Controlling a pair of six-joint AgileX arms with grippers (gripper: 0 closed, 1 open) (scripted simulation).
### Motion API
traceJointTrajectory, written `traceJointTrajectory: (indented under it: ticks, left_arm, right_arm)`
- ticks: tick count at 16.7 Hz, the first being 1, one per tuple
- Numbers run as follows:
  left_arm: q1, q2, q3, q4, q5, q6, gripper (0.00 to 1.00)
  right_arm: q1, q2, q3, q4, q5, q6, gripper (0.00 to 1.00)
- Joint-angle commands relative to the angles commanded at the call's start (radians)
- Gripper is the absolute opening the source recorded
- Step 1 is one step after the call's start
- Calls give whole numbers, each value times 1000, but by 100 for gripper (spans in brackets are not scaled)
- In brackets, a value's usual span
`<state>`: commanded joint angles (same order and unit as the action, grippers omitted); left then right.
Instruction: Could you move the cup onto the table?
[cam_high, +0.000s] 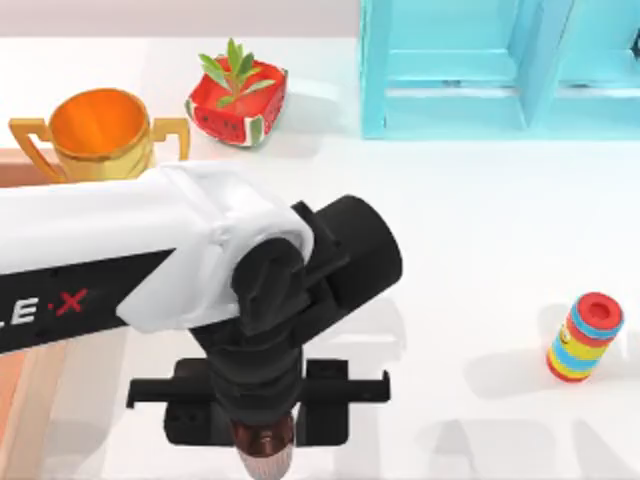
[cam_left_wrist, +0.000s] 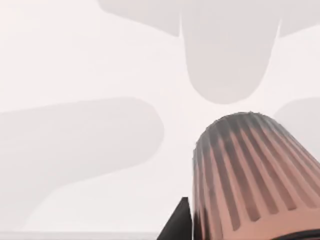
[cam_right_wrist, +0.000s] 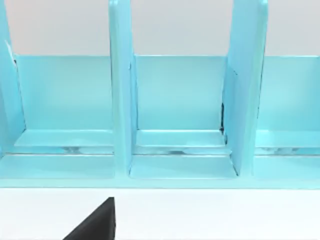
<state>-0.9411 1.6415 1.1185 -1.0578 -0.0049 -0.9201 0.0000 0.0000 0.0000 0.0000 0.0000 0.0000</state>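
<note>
The cup (cam_high: 263, 452), pinkish-brown and ribbed, pokes out below my left gripper (cam_high: 262, 432) near the front edge of the white table (cam_high: 480, 230). The left gripper is shut on the cup, and its black body and the arm's wrist cover most of the cup from above. In the left wrist view the ribbed cup (cam_left_wrist: 255, 175) stands close to the lens over the white tabletop (cam_left_wrist: 75, 60), with one dark finger (cam_left_wrist: 177, 226) beside it and soft shadows on the surface beyond. I cannot tell whether the cup touches the table. One dark finger (cam_right_wrist: 95, 222) of my right gripper faces the shelf.
A gold two-handled trophy (cam_high: 98, 135) stands at the back left, with a watermelon-patterned planter (cam_high: 237, 100) beside it. A turquoise shelf unit (cam_high: 500, 70) takes up the back right. A striped red-blue-yellow cylinder (cam_high: 585, 337) stands at the right.
</note>
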Motion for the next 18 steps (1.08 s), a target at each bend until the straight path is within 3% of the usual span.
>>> traceJointTrajectory:
  ticks: [12,18]
  left_arm:
    - [0,0,0,0,0,0,98]
    - [0,0,0,0,0,0,100]
  right_arm:
    - [0,0,0,0,0,0,100]
    - [0,0,0,0,0,0,100]
